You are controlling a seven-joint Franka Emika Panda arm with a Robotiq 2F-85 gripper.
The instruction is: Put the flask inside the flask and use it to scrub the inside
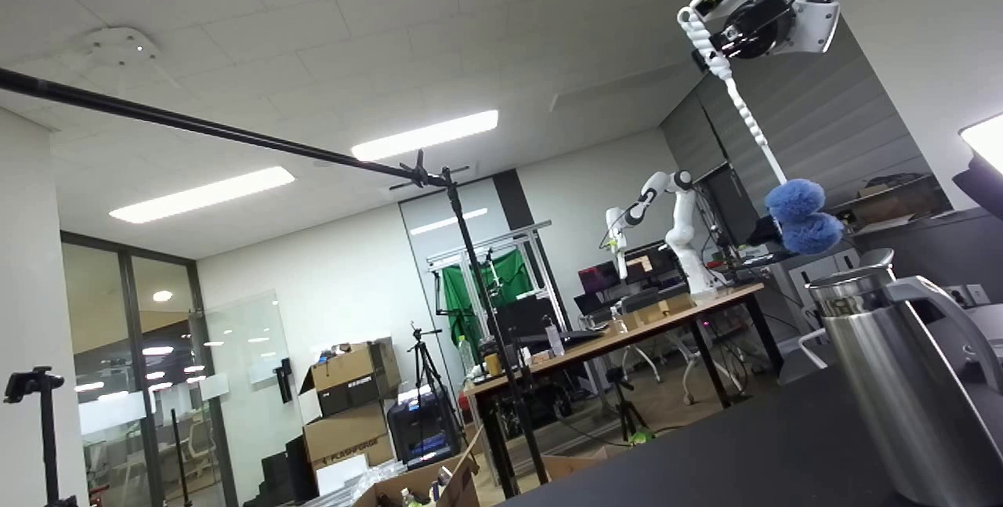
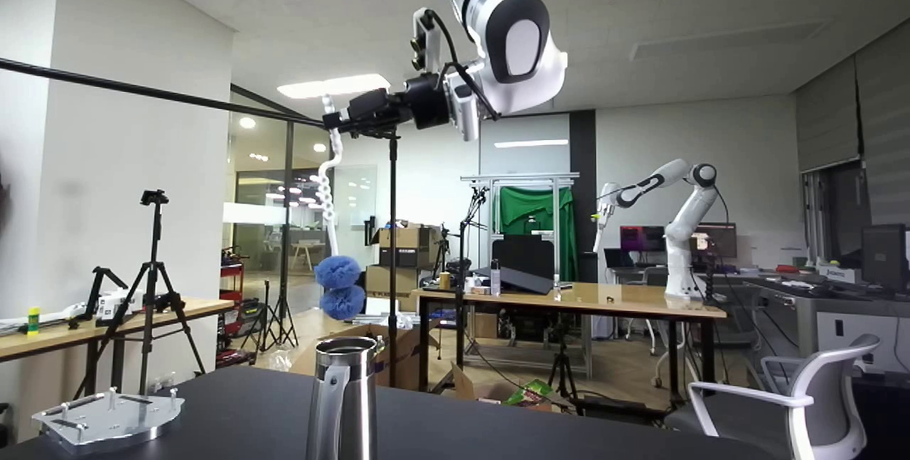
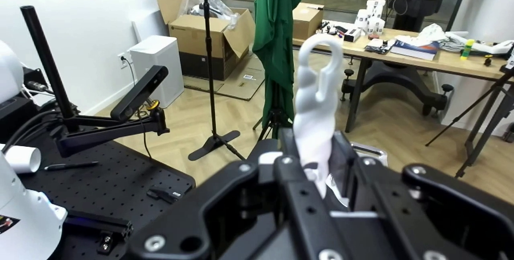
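My claw (image 3: 315,147) pinches the blue-headed brush (image 1: 798,203) above the stainless-steel flask (image 1: 909,413); grasping looks done, insertion and scrubbing remain.

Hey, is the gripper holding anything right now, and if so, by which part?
The brush, by its handle, just below the loop.

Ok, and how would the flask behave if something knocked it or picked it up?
Pushed high up, the flask would probably tip rather than slide, since it stands tall and narrow. Its smooth, shiny metal may be slippery, so the handle likely offers a surer hold. That metal build also suggests it's stiff, with little give when squeezed.
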